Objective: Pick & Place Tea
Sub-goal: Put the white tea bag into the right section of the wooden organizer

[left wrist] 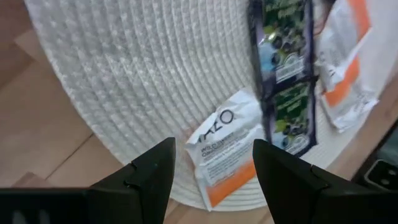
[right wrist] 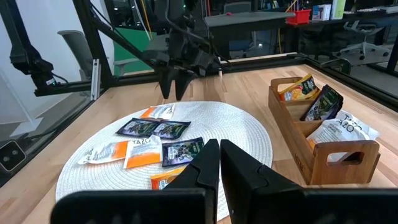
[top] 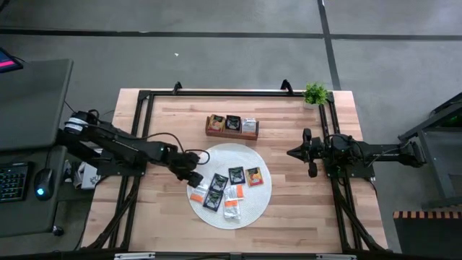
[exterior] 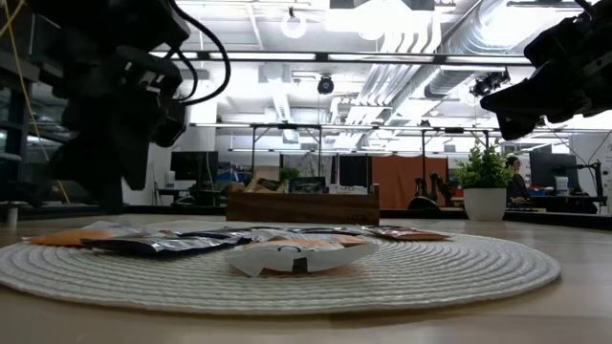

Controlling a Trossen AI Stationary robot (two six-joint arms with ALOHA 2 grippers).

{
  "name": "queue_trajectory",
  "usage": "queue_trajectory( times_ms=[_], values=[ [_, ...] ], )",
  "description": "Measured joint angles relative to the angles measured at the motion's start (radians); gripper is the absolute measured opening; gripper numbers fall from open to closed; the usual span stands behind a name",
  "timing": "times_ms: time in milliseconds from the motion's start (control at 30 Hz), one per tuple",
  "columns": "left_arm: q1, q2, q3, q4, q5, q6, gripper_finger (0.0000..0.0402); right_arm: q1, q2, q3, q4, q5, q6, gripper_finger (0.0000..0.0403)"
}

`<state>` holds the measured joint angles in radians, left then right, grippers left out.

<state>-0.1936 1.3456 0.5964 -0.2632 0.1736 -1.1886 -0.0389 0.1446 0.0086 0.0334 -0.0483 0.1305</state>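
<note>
Several small tea sachets, black, orange and white with orange, lie flat on the round white mat. More sachets stand in the brown wooden tray beyond it. My left gripper hovers open over the mat's left edge, slanting down. Its fingers stand either side of a white and orange sachet, above it and apart from it. The right wrist view shows the same gripper over that sachet. My right gripper waits shut and level at the table's right side.
A small potted plant stands at the far right corner. Two black sachets lie end to end just beside the targeted one. A dark frame borders the table. Bare wood lies near the front edge, right of the mat.
</note>
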Motion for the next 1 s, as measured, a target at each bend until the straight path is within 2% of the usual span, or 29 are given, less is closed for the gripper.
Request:
queue_trajectory(
  times_ms=[700, 1000],
  values=[
    [-0.024, 0.03, 0.0, 0.0, -0.023, -0.011, 0.0214, 0.0, 0.0, 0.0, 0.0, 0.0, 0.0, 0.0012],
    [-0.032, 0.091, 0.043, 0.0, -0.022, 0.007, 0.0214, 0.0, 0.0, 0.0, 0.0, 0.0, 0.0, 0.0012]
  ],
)
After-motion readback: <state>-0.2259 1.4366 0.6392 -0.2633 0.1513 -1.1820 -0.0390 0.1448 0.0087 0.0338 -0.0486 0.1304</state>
